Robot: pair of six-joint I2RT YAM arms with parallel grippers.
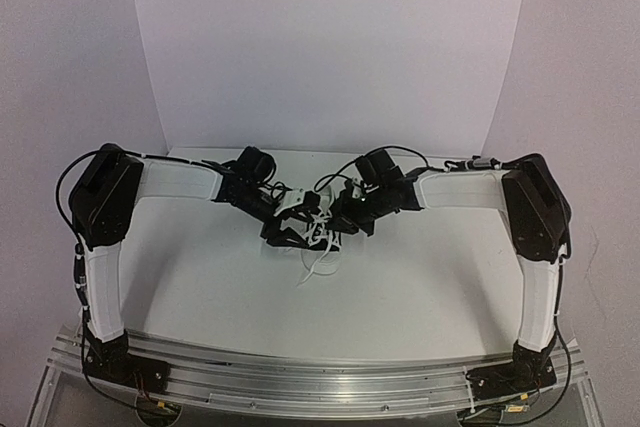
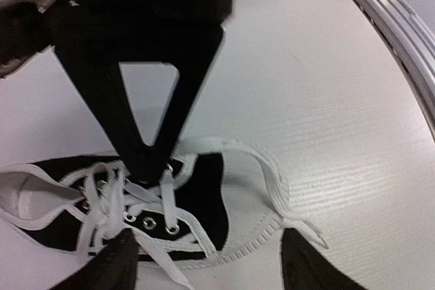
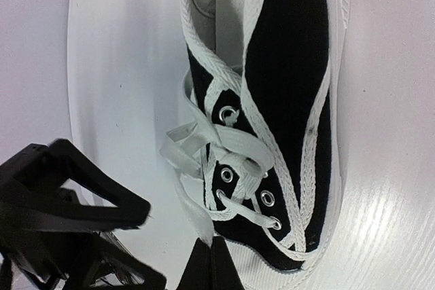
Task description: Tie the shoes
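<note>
Ok so the setup: plain white table [image 1: 200, 277] with a fine ribbed grain you only notice up close, and a bit of shine on it in the right wrist view. A white backdrop board [image 1: 330, 47] stands at the far end, with pale lilac walls [image 1: 60, 47] on both sides. An aluminium rail [image 1: 320, 379] runs along the near edge, where both arms are bolted.

The black sneaker [image 2: 200, 198] sits around mid-table, sole down as far as I can tell, right between the two arms where they meet. Its white laces [image 3: 212, 135] are loose. One end trails over the table toward the near side, and another curves out past the white toe cap.

The right gripper [image 3: 207, 263] has its fingers pressed together on one lace, just off the eyelets. The left gripper [image 2: 211, 263] has its fingers spread apart, hovering over the laced part, with nothing in them.
</note>
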